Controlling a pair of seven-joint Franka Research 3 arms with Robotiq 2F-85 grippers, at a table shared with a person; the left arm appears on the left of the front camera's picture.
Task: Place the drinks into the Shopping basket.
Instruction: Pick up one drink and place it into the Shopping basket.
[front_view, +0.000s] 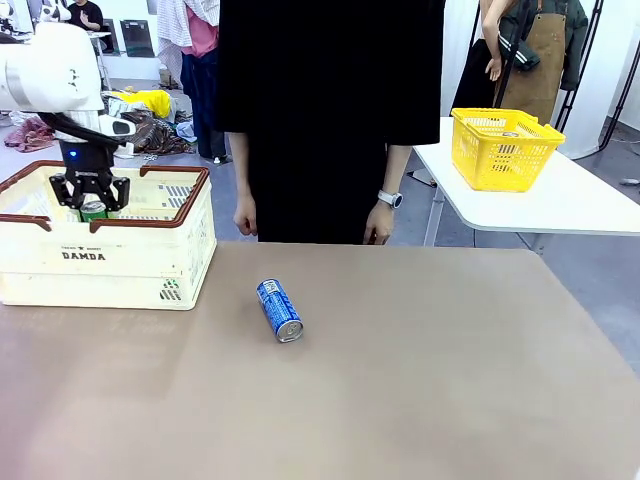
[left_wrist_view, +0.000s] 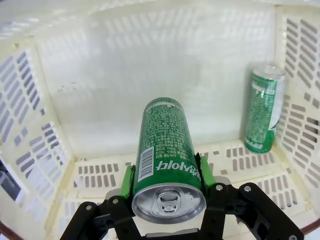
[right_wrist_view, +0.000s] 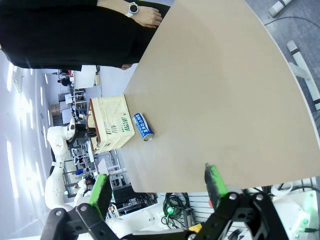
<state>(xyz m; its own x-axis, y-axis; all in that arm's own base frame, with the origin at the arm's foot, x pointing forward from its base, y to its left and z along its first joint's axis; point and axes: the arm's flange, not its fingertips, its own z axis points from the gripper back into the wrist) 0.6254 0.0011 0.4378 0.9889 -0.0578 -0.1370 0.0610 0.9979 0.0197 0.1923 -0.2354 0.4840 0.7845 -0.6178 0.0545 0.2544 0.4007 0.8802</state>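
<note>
Your left pincer (left_wrist_view: 166, 176) grips a green can (left_wrist_view: 167, 145) inside the basket (left_wrist_view: 150, 75), where another can (left_wrist_view: 264, 110) stands. One blue can (front_view: 279, 309) is left lying on the counter (front_view: 450, 380). Your right pincer (right_wrist_view: 157, 182) gapes empty.

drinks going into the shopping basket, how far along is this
Done: one green can stands upright in a corner of the Shopping basket. In hand: the left gripper is shut on a second green can, inside the basket walls, not yet released. Left: the blue can lies on its side on the table; the right gripper is open and holds nothing.
</note>
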